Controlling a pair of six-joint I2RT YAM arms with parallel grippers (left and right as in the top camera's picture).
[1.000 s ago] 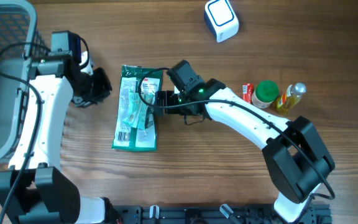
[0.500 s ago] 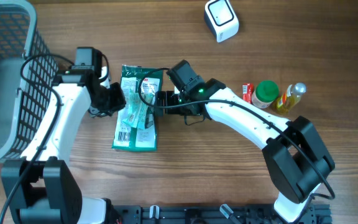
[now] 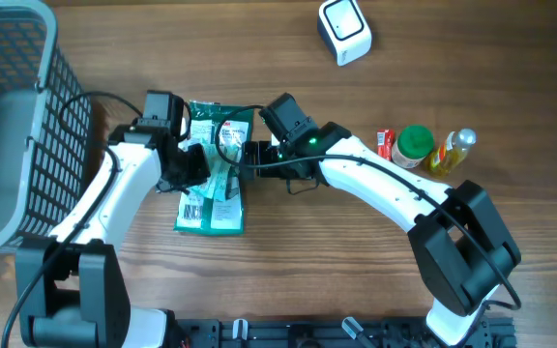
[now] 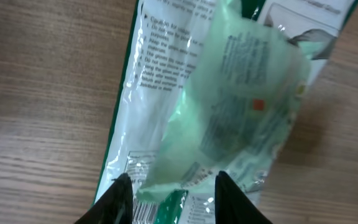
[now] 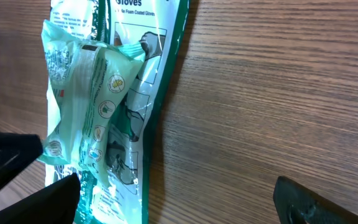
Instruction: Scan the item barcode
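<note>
The item is a green and white glove packet (image 3: 213,184) lying flat on the wooden table, with a smaller crumpled pale green packet on top of it (image 4: 241,93). Its barcode (image 4: 144,213) shows at the packet's end, just inside the left finger. My left gripper (image 3: 193,166) hovers at the packet's left side, jaws partly open (image 4: 173,186), with packet film showing between the fingertips but nothing clamped. My right gripper (image 3: 249,155) stands wide open (image 5: 173,193) at the packet's right edge (image 5: 98,93). One of its fingers is over the packet, the other over bare wood.
A white scanner (image 3: 344,29) stands at the back of the table. A grey wire basket (image 3: 8,126) fills the left side. A small red item (image 3: 385,143), a green-capped jar (image 3: 414,145) and a yellow bottle (image 3: 453,150) are grouped at the right.
My left arm has swung right from beside the basket to the packet's left edge, and its jaws have gone from shut to partly open. The right arm and packet have not moved.
</note>
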